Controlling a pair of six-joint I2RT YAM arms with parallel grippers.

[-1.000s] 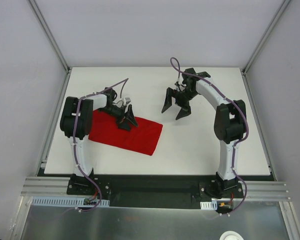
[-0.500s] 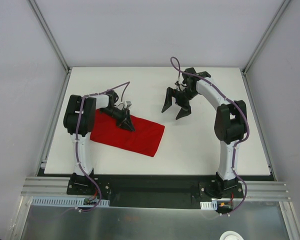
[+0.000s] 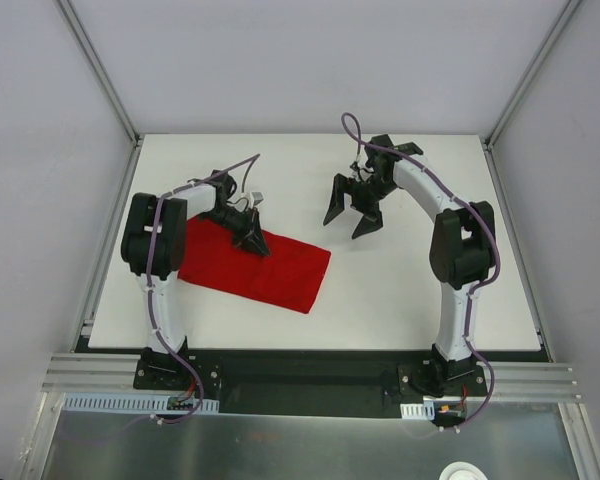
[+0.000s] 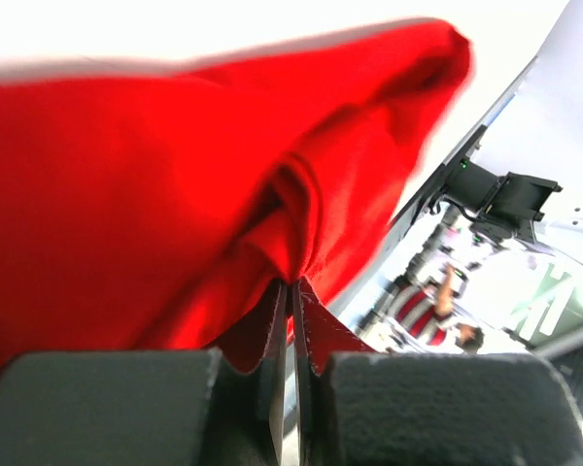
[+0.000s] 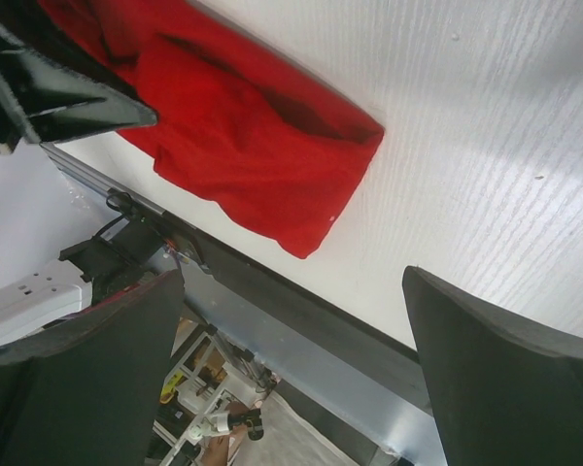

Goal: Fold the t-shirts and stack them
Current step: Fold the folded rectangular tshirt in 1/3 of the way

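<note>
left gripper (image 3: 252, 240): jaws together, clamped on a raised fold of the red t-shirt (image 3: 270, 268). In the left wrist view (image 4: 291, 291) the two black fingers (image 4: 243, 388) meet with only a thin dark slit between them, and cloth is bunched into the tips.
pinch spot: on the shirt's upper layer, in from the edges, near the middle. The fabric puckers into a ridge that runs up from the fingertips.
left arm (image 3: 155, 240): elbow folded over the shirt's left end, forearm reaching right toward the grip point.
t-shirt: lying on the white table (image 3: 400, 290) left of centre, in front of the left arm. It is folded into a long band that slants from far-left to near-right. Apart from the pinched ridge it lies mostly flat. It fills most of the left wrist view (image 4: 126, 194).
shirt, right end: the right wrist view (image 5: 243, 126) shows a squared-off corner with a shadowed crease across the top layer. The tip of the left gripper shows as a black wedge at that view's top-left.
right gripper (image 3: 346, 226): jaws spread wide, nothing between them. In its own camera (image 5: 291, 282) the fingers (image 5: 505, 379) sit at opposite bottom corners, with bare table (image 5: 486, 116) between.
right gripper, position: beyond the shirt's far right corner, near it but not touching. Height above the table: can't tell.
right arm (image 3: 460, 250): arched up from its base and curling left toward the middle of the table.
rail (image 3: 310, 375): aluminium, along the near edge, both arm bases bolted to it.
</note>
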